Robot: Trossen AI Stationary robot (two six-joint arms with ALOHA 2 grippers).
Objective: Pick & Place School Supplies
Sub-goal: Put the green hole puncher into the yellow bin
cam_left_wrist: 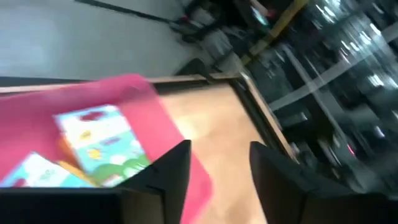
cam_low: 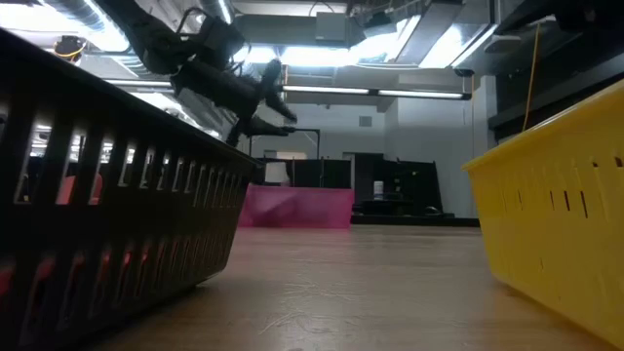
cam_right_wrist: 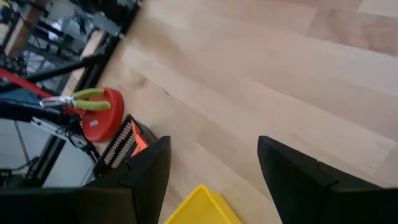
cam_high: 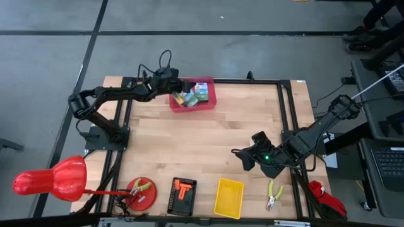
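A pink tray (cam_high: 208, 103) stands at the table's far edge, near the middle. Inside it lie the school supplies (cam_high: 191, 96). The left wrist view shows two printed crayon boxes (cam_left_wrist: 99, 140) (cam_left_wrist: 37, 174), flat on the tray's floor and overlapping. My left gripper (cam_high: 178, 86) hovers above the tray's left rim, open, with nothing between its fingers (cam_left_wrist: 219, 149). In the low view it hangs well above the tray (cam_low: 297, 208). My right gripper (cam_high: 248, 156) waits open over bare wood at the near right (cam_right_wrist: 214, 146).
Along the near edge stand a red disc with pliers on it (cam_high: 141, 192), a black basket (cam_high: 183, 195) and a yellow basket (cam_high: 228, 197). More pliers (cam_high: 273, 194) lie at the near right. Bare wood (cam_high: 202, 139) spreads across the table's middle.
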